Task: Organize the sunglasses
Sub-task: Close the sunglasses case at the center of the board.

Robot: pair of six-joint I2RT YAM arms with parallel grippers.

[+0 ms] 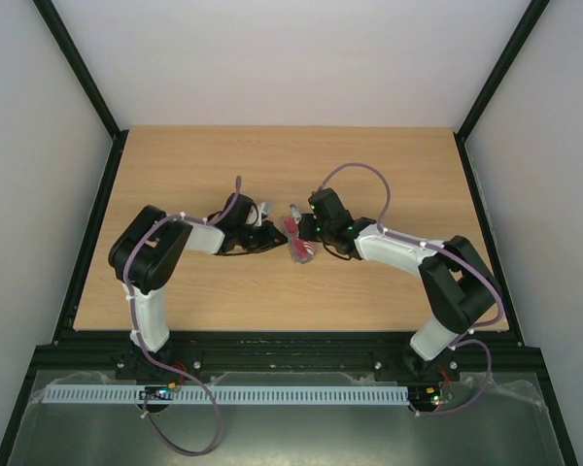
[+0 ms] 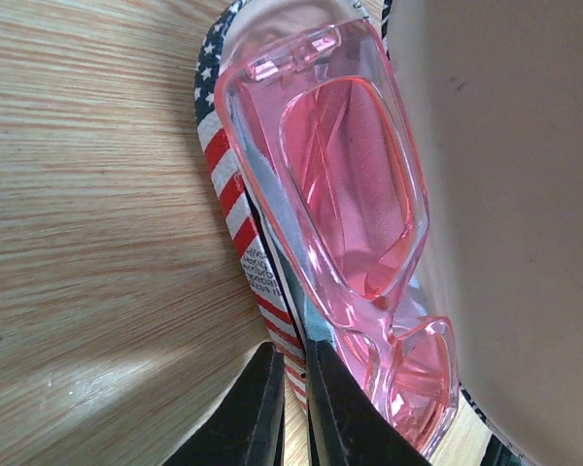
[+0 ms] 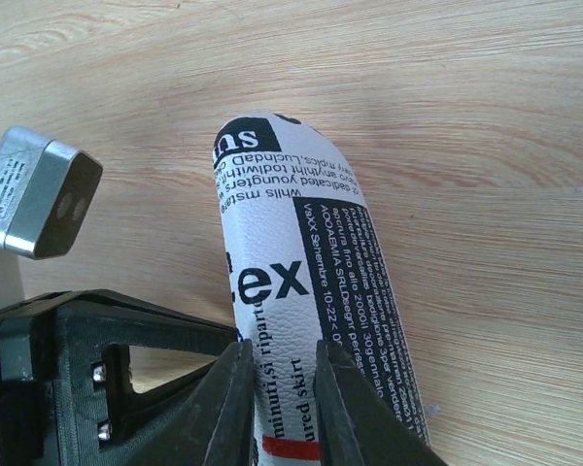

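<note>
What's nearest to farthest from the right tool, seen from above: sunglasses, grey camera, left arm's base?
1. sunglasses, right beside the right tool.
2. grey camera, slightly further left.
3. left arm's base, far off, near-left edge.

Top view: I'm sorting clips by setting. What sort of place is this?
Probably a robot test cell: wooden table, plain white walls with black frame posts, left arm and right arm bolted at the near edge.
</note>
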